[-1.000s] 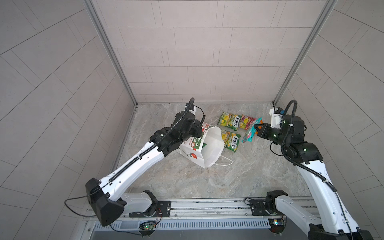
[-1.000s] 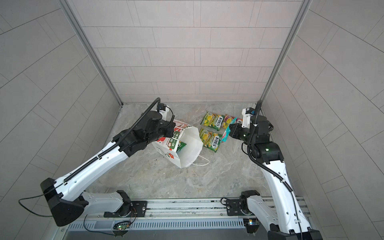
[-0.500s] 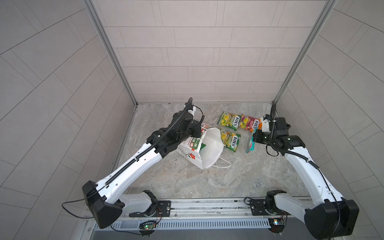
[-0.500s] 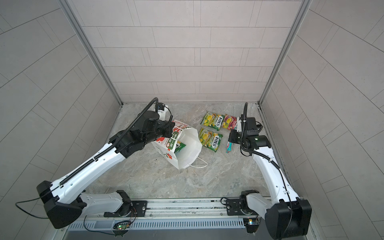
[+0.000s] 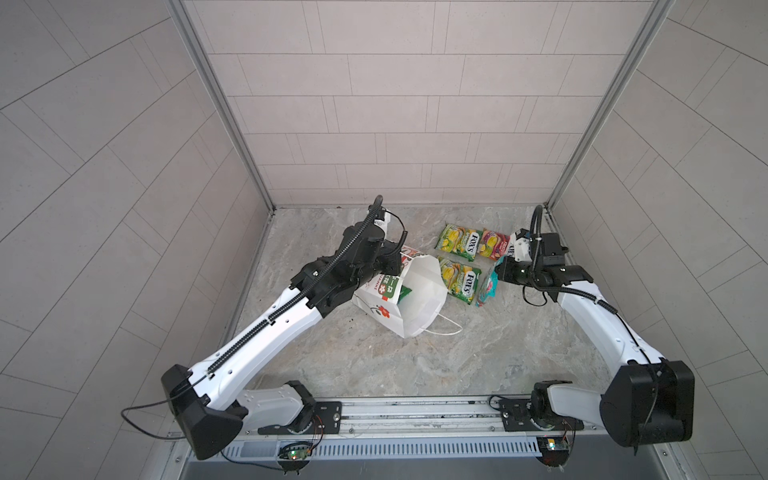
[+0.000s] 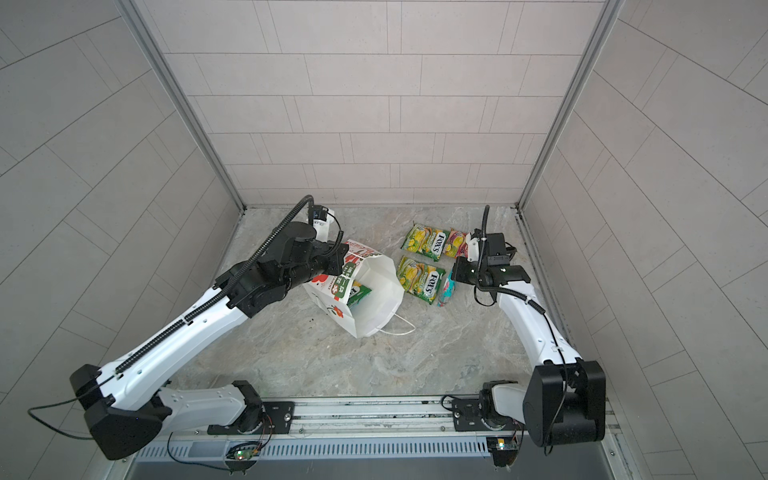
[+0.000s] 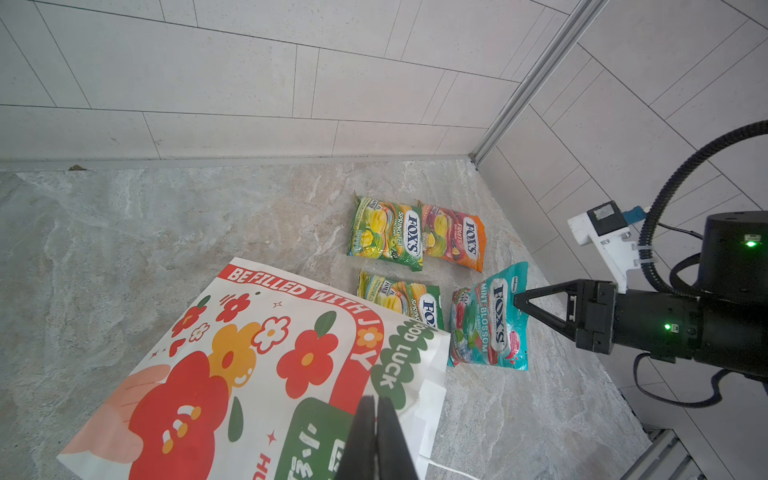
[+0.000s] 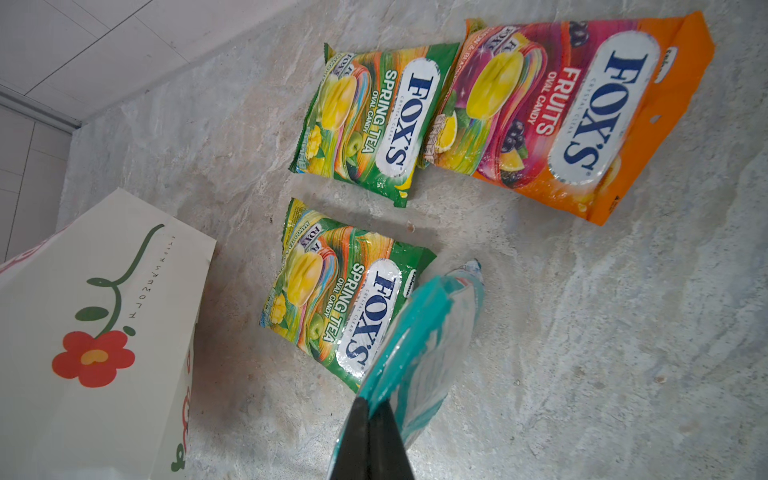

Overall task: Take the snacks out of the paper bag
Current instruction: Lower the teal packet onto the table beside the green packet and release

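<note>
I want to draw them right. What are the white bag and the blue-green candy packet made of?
The paper bag looks like matte white paper: folded creases, no shine. The teal packet is probably glossy plastic film: bright glints and wrinkles on its surface.

Snacks read FOX'S; paper bag reads BE FILLED WITH JOY.

**Arm hardware as we see it**

Left arm and right arm: white shells, black joint housings. We see a black ribbed cable track clipped along each. Both sit on one metal rail. Right gripper is black with triangular open-frame fingers. We also spot green lights on the wrist and a white camera bracket.
</note>
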Controlling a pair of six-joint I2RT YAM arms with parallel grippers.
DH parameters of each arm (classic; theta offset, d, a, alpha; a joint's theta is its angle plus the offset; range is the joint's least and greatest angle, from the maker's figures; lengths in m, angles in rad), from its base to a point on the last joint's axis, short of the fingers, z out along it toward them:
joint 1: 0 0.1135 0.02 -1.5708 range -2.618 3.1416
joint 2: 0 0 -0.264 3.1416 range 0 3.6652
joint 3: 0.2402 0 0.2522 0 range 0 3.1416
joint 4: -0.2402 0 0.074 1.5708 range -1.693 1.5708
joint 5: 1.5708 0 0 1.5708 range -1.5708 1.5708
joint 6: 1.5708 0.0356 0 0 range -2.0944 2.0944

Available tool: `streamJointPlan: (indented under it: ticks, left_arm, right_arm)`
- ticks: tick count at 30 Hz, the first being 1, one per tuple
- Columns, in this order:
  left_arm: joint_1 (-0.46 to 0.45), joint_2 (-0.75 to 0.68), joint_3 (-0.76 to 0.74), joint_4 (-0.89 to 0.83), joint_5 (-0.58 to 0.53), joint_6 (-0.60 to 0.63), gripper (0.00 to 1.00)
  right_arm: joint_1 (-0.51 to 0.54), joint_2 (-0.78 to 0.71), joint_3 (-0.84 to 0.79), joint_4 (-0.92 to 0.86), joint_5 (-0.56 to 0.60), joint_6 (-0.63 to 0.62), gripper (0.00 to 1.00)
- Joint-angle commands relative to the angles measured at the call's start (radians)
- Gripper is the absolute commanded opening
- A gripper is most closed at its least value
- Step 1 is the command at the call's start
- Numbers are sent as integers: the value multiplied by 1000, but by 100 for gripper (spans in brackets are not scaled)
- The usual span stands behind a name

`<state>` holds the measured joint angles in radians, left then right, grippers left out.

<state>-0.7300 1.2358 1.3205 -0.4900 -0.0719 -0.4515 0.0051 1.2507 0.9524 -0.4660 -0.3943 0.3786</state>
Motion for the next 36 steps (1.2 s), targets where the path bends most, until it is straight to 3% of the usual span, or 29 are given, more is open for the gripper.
streamJointPlan:
  ticks: [1,17,26,31,36]
  left_arm:
    - [-3,-15,6,11,-9,16,0]
    - [-3,-1,21,13,-4,22,0]
    - [-2,-3,20,10,-4,22,0]
    - [-2,-6,20,10,-6,22,0]
    - [-2,-7,19,9,-5,22,0]
  right_arm:
    - [-14,5,-15,17,3,-42,0]
    - [-16,13,4,-124,287,-120,0]
    - [-14,59,3,-123,333,-111,5]
    - [-14,101,10,-124,327,-105,11]
    - [-15,159,54,-175,323,-102,27]
